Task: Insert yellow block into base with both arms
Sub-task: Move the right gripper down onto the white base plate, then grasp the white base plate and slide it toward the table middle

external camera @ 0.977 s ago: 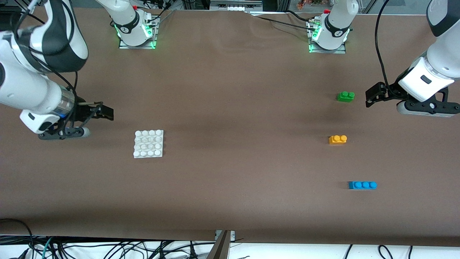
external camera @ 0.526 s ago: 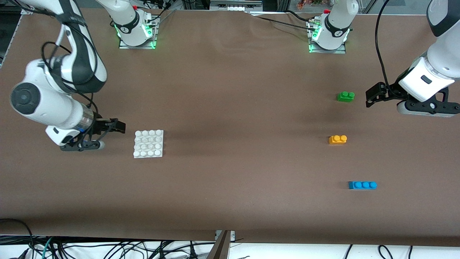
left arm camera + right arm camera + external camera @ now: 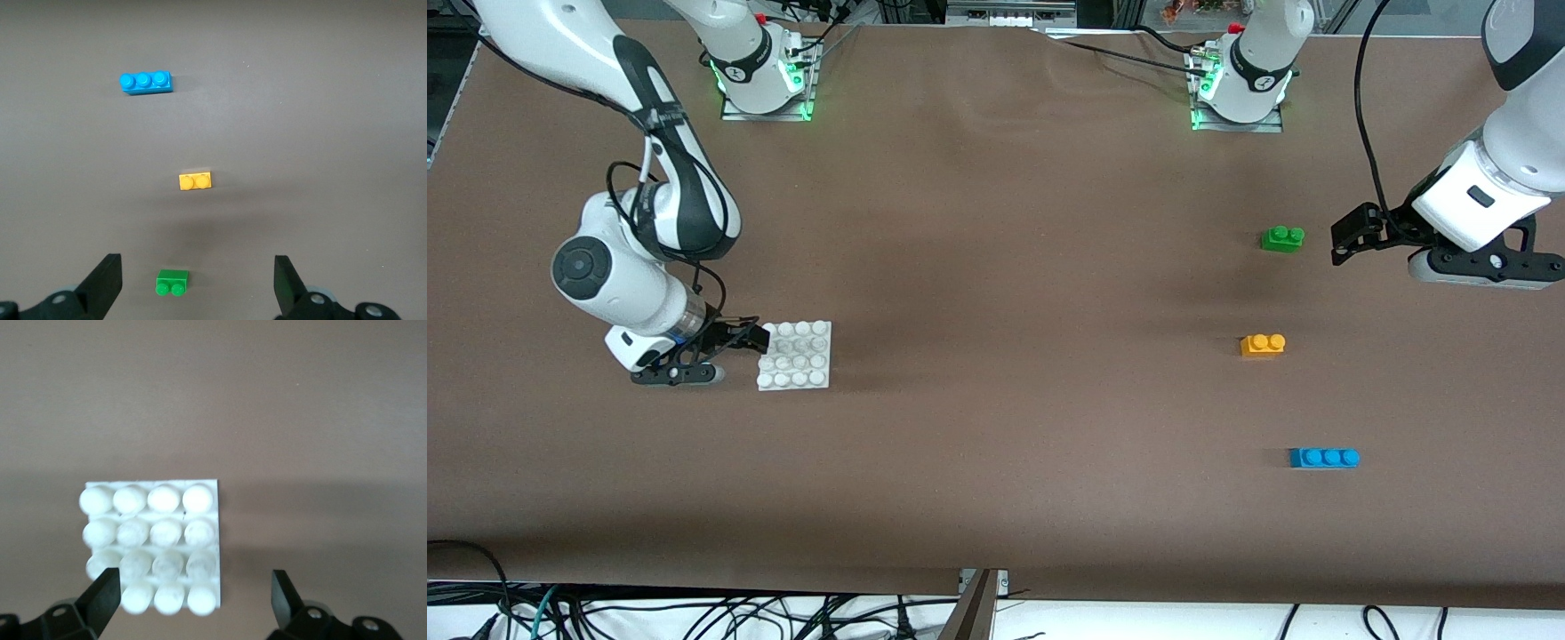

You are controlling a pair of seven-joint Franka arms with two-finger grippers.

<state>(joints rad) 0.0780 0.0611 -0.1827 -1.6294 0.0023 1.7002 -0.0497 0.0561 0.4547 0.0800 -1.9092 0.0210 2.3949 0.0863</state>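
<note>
Claw fingers on the right arm's black two-finger claw (image 3: 751, 338) stand wide apart and empty, and over the last second this claw has come down toward the edge of the flat white square studded plastic base (image 3: 795, 356). It now hangs at the base's rim, overlapping the edge row of studs in the front view; whether it touches the plastic cannot be told. In the right wrist view the base (image 3: 151, 545) lies mostly ahead of the spread fingers. That reads as the start of steadying or grasping the base, one half of the two-armed job.

Well apart from it, toward the left arm's end, the small orange-yellow two-stud plastic block (image 3: 1263, 345) lies flat and untouched. A green two-stud brick (image 3: 1282, 238) lies farther from the front camera than the yellow block, a blue three-stud brick (image 3: 1324, 457) nearer. None has shifted.

At that end the left arm's claw (image 3: 1356, 233) has not moved: it waits, fingers apart and empty, beside the green brick, so fetching the block is not yet begun.
</note>
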